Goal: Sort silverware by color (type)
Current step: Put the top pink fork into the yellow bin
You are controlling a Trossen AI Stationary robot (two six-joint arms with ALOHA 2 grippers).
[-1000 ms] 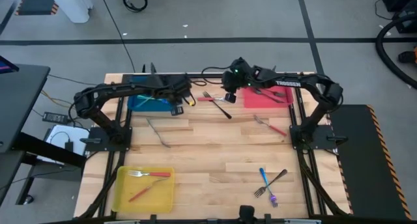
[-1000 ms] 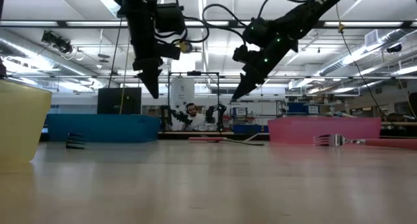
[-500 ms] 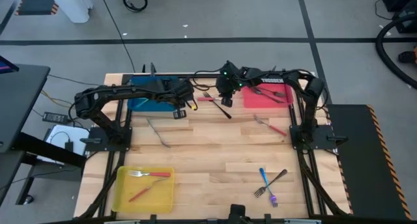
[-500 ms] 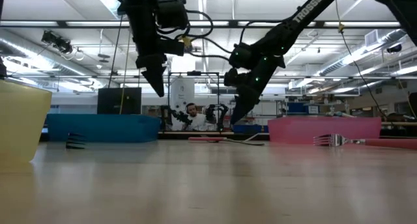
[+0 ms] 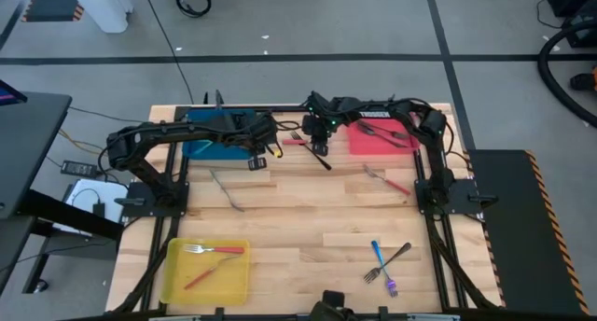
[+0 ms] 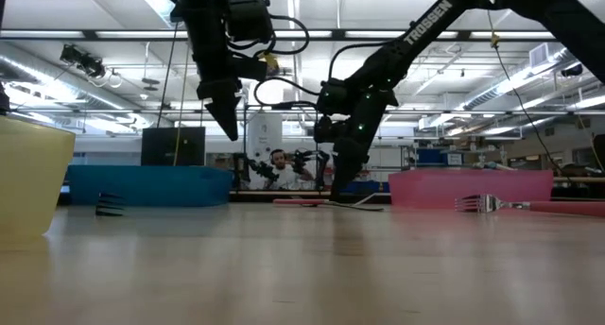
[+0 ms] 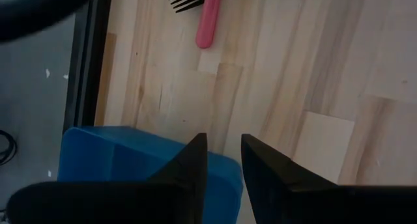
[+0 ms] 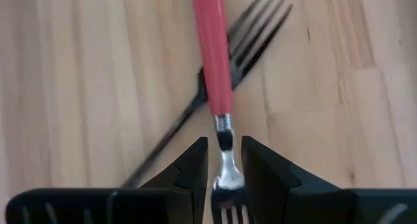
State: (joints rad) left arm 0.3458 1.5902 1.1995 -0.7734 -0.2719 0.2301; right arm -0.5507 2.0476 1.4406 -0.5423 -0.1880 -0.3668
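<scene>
A red-handled fork with a silver head lies on the wood across a dark fork, between the blue tray and the red tray. My right gripper is low over this pair, narrowly open. Its fingers stand on either side of the red fork's silver neck, with wood showing on both sides. In the low view the right gripper points down just above the table. My left gripper hovers narrowly open over the blue tray's corner, holding nothing.
The yellow tray at the near left holds two red-handled forks. Dark forks lie in the red tray. Loose on the wood are a grey fork, a red-handled fork and a cluster of blue, dark and purple utensils.
My right gripper has moved toward the table's left, away from the red tray, and has come down over the crossed red-handled and dark forks. The forks have not moved.
</scene>
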